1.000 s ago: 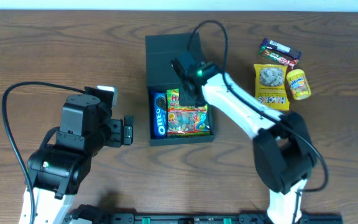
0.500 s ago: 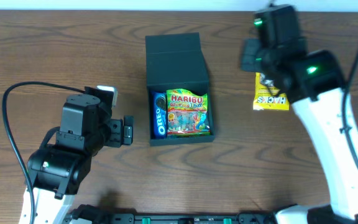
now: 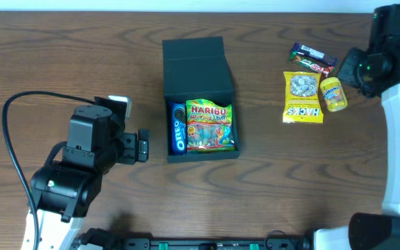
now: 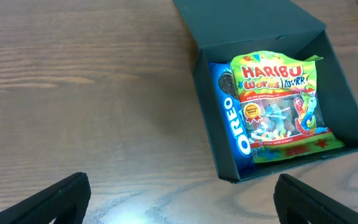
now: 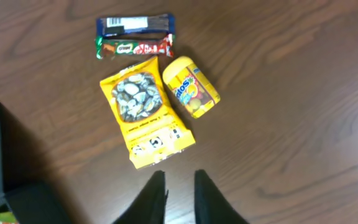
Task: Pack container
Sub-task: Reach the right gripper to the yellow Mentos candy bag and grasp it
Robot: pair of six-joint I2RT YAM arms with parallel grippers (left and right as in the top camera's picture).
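The black container (image 3: 194, 66) stands open at the table's middle, its lid laid back. Inside lie a Haribo bag (image 3: 210, 126) and a blue Oreo pack (image 3: 178, 128). The left wrist view shows the container (image 4: 247, 22), Haribo bag (image 4: 278, 106) and Oreo pack (image 4: 232, 118) as well. My left gripper (image 3: 142, 146) is open and empty, left of the container, its fingers wide apart (image 4: 182, 199). My right gripper (image 3: 354, 67) is high at the far right, empty, its fingers a little apart (image 5: 180, 186) over bare table.
Right of the container lie a yellow nut bag (image 3: 303, 97), a small yellow tub (image 3: 334, 94) and two snack bars (image 3: 312, 59). The right wrist view shows the bag (image 5: 145, 118), the tub (image 5: 190, 87) and the bars (image 5: 135, 34).
My right arm has left the container and swung up to the far right past the loose snacks. The Haribo bag stays in the container. The left arm has not moved.
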